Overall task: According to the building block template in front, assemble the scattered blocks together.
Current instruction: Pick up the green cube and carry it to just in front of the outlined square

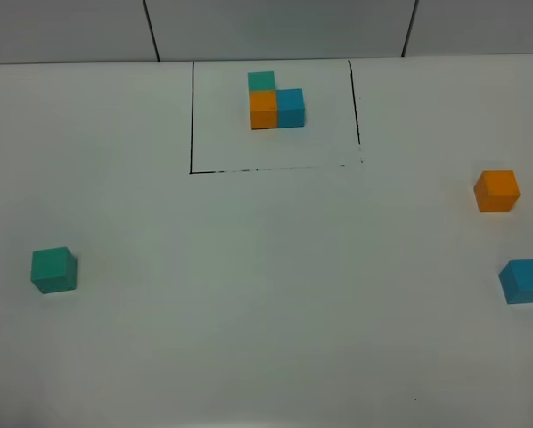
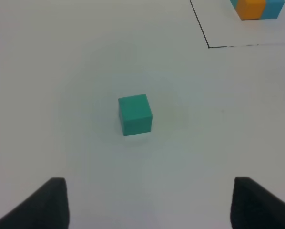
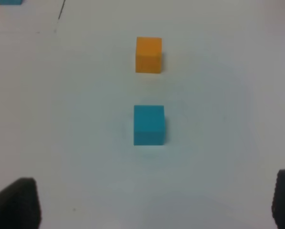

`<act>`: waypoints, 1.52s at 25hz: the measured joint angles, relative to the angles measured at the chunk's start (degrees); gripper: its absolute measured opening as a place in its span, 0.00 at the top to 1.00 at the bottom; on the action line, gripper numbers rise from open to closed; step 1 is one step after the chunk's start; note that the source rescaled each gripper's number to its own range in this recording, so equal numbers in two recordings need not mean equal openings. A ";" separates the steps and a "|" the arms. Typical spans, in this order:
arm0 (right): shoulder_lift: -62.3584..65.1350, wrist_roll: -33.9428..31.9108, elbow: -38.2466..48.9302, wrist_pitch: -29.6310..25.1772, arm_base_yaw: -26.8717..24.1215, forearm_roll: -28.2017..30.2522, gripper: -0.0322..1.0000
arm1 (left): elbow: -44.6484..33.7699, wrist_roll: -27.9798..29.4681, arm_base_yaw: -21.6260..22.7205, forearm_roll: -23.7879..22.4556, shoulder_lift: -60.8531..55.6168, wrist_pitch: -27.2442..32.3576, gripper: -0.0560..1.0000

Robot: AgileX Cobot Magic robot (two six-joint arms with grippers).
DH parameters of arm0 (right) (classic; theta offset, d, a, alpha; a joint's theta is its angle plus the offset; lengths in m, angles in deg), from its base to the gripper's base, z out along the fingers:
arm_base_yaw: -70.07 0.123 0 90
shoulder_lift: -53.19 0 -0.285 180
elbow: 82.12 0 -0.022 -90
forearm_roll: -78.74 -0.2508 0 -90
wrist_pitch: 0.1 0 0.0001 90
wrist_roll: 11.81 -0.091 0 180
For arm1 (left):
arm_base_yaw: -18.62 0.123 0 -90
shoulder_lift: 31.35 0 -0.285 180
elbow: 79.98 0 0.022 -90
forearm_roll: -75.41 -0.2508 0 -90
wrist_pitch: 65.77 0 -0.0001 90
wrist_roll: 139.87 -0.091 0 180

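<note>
Nothing is assembled yet, by the look of it. The template point(image 1: 275, 102) sits inside its black outline at the far side of the tabletop point(image 1: 266, 357). The teal cube point(image 1: 53, 269) lies alone far left. The orange cube point(image 1: 496, 191) and blue cube point(image 1: 525, 281) lie near each other, not touching, far right. Left jaws face the teal cube, right jaws the blue; both stand wide and empty. All three cubes remain to be placed.

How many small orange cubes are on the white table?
2. One small matte orange cube sits in the L-shaped cluster inside the black drawn rectangle; the other orange cube lies alone at the right. None seems hidden.
</note>
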 joint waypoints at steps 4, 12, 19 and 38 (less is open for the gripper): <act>0.00 0.00 0.00 0.00 0.00 -0.05 0.00 | 0.00 0.00 0.00 0.00 0.00 0.00 0.40; 0.00 0.00 0.00 0.00 0.00 -0.10 0.00 | 0.00 0.00 0.00 0.00 0.00 0.00 0.40; 0.00 -0.05 0.00 0.00 0.00 -0.23 0.00 | 0.00 0.00 0.00 0.00 0.00 0.00 0.40; 0.00 0.00 0.00 0.00 0.00 -0.91 0.07 | 0.48 0.18 0.00 0.00 1.57 -1.32 0.27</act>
